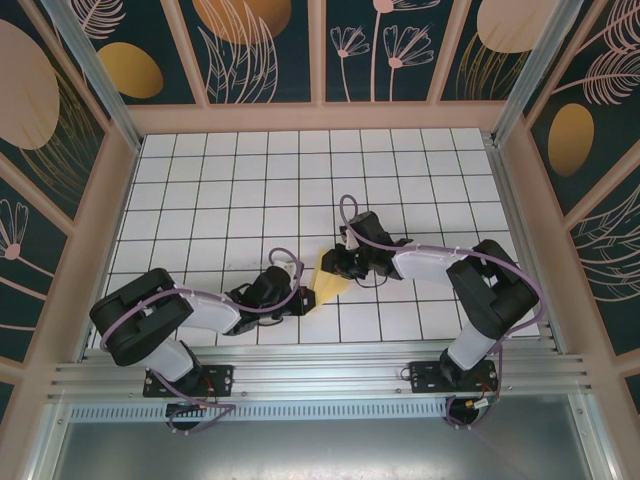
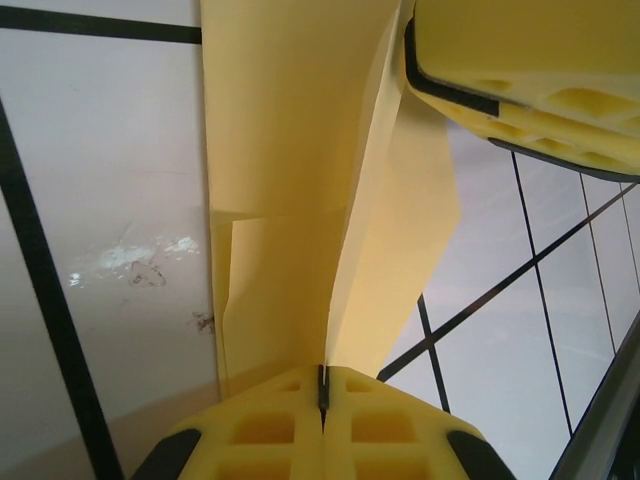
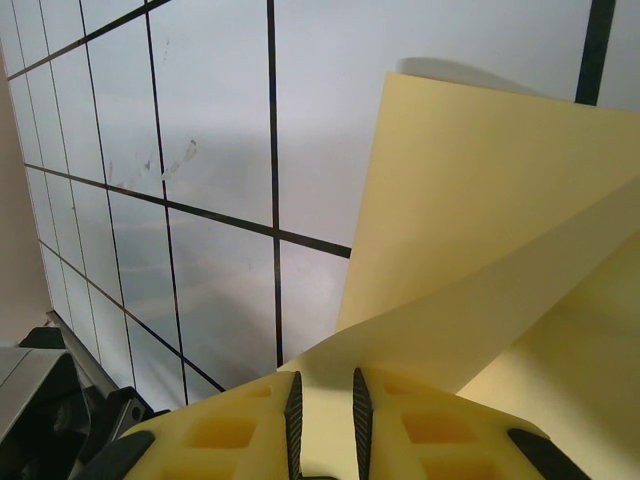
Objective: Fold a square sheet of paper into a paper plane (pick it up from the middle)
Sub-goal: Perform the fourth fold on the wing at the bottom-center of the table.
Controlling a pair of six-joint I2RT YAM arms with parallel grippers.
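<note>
Left wrist view: left claw [image 2: 322,392] has its pads pressed together on the near edge of the sheet of paper [image 2: 290,200], pinching a raised crease that runs straight away from the claw. The sheet is pale yellow and partly folded. One flap sits low against the bench [image 2: 110,150] left of the crease, and a second flap slopes down on the right. The left flap shows the edge of a folded-over layer. Scuff marks [image 2: 140,262] are on the bench just left of the sheet. The right claw's yellow pads [image 2: 520,60] come in at the top right, touching the far end of the sheet.

Right wrist view: right claw [image 3: 325,400] is part open, with a clear gap between the pads, so it is not gripping the sheet. The paper rises from near the claw and curls up and right, off the bench there.

Top view: the sheet [image 1: 328,280] lies directly between the two claws, a bit nearer than mid-bench. The left claw [image 1: 306,297] is at its near-left end and the right claw [image 1: 338,268] at its far-right end. A small pointed yellow patch shows between them.

Count: 1 sheet, 2 claws, only the left one clamped on it. 2 arms, the left arm [image 1: 190,315] and the right arm [image 1: 470,285], reach in from the near edge. Patterned wall panels [image 1: 260,40] are at the far side.
</note>
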